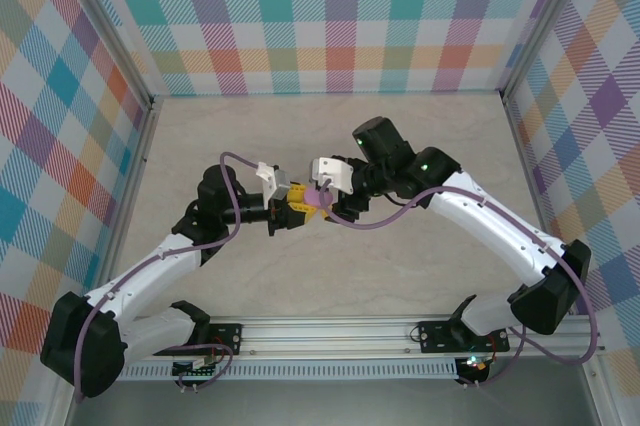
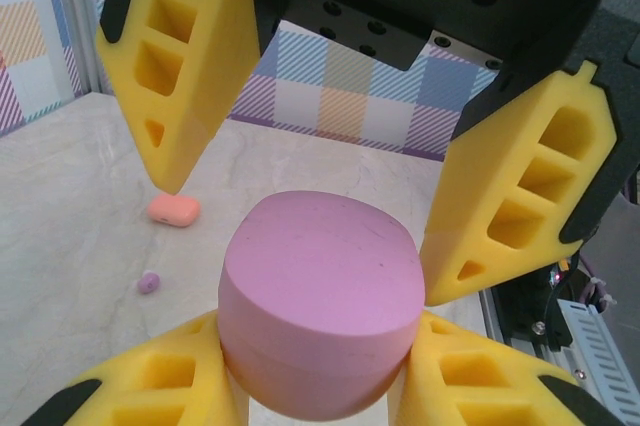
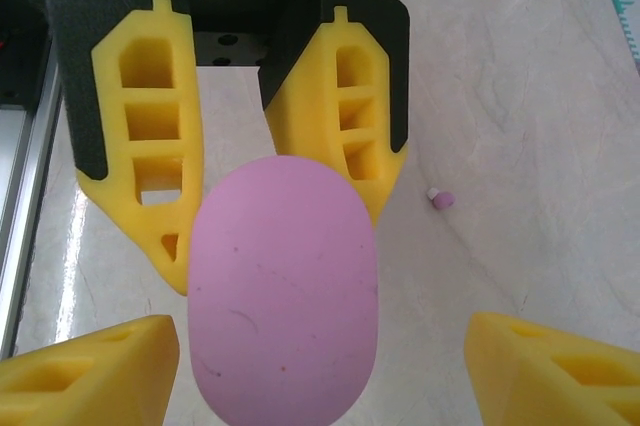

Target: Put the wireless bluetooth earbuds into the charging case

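The two arms meet over the middle of the table (image 1: 420,266), wrists facing each other. The left gripper (image 2: 320,346) is clamped on the purple charging case (image 2: 320,266): in the left wrist view its two yellow fingers (image 2: 160,386) press against the case from either side, low on its body. The case is held clear of the table surface with its rounded lid toward the right gripper (image 3: 322,324), and the lid appears closed. The right gripper's jaws stand wide apart; in the right wrist view its fingertips sit at the two bottom corners, flanking the case without gripping it. In the left wrist view one of those fingers hangs well above and to the left of the case, and the other lies just beside its right edge; contact there cannot be determined. One lilac earbud (image 2: 149,283) lies on the table, apart from both grippers and outside the case. The right wrist view shows it as a small purple pebble with a pale tip, lying to the right of the held case. An orange case (image 2: 174,209) rests on the table near that earbud, slightly farther from the left wrist camera, and appears closed.
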`<action>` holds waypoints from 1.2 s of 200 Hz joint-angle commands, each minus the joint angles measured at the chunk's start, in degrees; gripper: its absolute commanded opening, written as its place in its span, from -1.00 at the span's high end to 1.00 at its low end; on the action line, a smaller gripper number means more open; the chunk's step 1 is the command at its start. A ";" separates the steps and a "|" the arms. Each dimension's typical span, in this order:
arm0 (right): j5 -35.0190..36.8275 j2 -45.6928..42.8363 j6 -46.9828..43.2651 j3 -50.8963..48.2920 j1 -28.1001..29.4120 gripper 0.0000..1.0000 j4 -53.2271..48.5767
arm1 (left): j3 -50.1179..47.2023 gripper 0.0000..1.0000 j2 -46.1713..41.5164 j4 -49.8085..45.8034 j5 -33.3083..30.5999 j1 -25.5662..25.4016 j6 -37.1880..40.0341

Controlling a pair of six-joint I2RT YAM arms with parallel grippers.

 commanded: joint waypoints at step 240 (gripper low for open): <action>5.27 2.20 4.70 5.75 -1.74 -0.50 2.06 | -2.52 0.50 -2.87 0.20 -0.12 0.06 0.06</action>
